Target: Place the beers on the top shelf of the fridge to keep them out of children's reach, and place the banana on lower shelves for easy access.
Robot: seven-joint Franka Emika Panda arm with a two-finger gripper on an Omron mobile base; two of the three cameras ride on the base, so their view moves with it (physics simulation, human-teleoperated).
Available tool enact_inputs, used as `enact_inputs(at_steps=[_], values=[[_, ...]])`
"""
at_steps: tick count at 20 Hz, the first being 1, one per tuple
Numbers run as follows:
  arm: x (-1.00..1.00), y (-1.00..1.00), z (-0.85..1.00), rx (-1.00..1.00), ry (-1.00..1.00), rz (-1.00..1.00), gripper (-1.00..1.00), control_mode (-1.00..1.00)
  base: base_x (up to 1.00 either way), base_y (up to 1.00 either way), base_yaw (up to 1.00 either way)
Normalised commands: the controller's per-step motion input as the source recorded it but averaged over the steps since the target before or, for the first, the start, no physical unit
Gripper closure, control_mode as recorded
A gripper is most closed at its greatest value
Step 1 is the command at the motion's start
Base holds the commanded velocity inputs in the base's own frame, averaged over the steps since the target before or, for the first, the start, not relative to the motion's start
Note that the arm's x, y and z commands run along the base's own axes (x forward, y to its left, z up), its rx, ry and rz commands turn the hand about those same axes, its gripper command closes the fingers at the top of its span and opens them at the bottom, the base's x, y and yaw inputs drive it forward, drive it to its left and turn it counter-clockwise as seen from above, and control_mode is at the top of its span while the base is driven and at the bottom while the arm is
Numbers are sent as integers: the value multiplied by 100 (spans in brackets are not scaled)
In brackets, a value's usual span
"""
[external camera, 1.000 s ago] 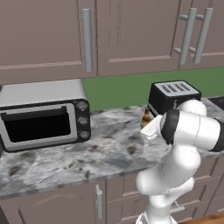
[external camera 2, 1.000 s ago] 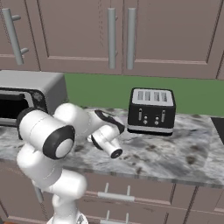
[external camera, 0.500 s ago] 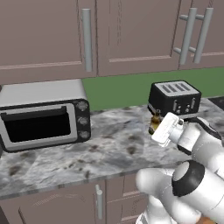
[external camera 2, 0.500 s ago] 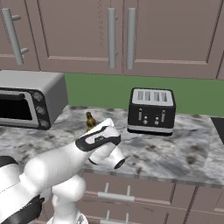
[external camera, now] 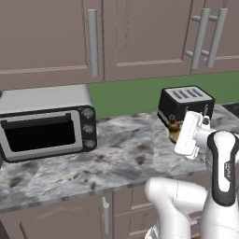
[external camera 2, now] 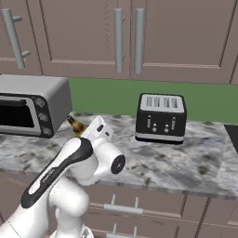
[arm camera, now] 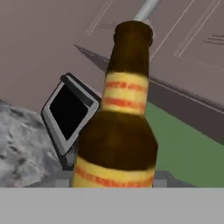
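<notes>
An amber-brown beer bottle [arm camera: 119, 131] with yellow and red label bands stands close in the hand view, its dark cap at the top. My gripper [external camera: 181, 134] is shut on this bottle [external camera: 174, 126], holding it above the counter in front of the toaster. In the right base view the bottle's neck [external camera 2: 76, 125] sticks out to the left of the gripper [external camera 2: 86, 131], tilted. The fridge, its shelves and the banana are out of view.
A grey toaster oven [external camera: 46, 123] sits at the left of the marble counter [external camera: 121, 154]. A black four-slot toaster [external camera 2: 161, 117] stands at the back right. Brown wall cabinets [external camera 2: 121, 37] with bar handles hang above a green backsplash.
The arm has swung round and its elbow has dropped. The hand with the bottle has shifted a little sideways and up over the counter. The grip on the bottle is unchanged.
</notes>
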Motion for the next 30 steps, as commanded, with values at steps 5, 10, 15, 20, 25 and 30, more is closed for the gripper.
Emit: enact_inputs(at_steps=[5,10,15,20,25,30], values=[[-86,48,42,-37,-3,3,100,-100,0,0,0],[-63,22,51,-27,-2,0,100,-100,0,0,0],[-61,0,37,-23,-4,0,100,-100,0,0,0],[-76,0,0,-18,-9,0,100,-100,0,0,0],[-55,10,3,-11,-5,0,100,-100,0,0,0],[-11,17,28,-7,0,0,100,-100,0,0,0]])
